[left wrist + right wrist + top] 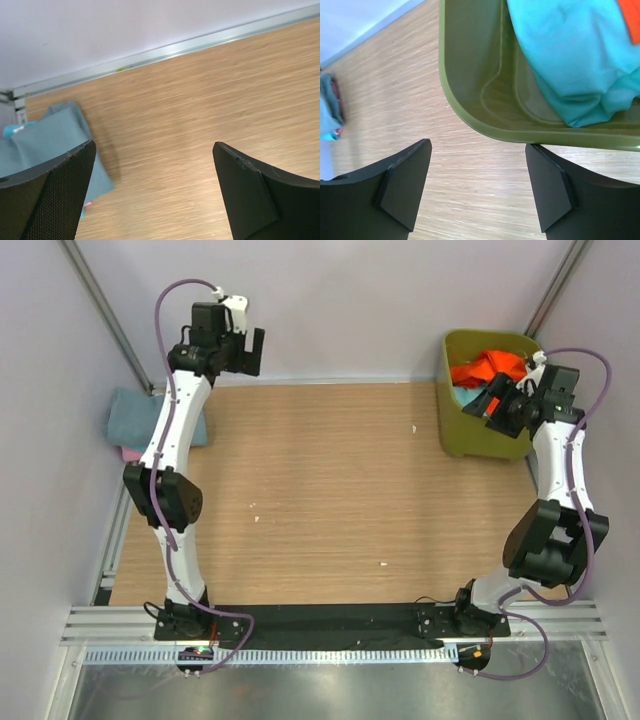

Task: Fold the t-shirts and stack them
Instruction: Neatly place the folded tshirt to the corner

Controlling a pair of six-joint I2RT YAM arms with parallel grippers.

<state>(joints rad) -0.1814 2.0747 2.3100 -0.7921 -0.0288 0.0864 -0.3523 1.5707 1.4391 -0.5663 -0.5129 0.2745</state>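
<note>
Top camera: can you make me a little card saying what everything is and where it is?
table: wooden
tub: olive-green, far right corner
in tub: orange shirt and turquoise shirt, both crumpled
stack: folded shirts at the far left edge, grey-blue on top, pink edge below
left gripper: open, holding nothing, near the stack
right gripper: open, holding nothing, at the tub's rim
</note>
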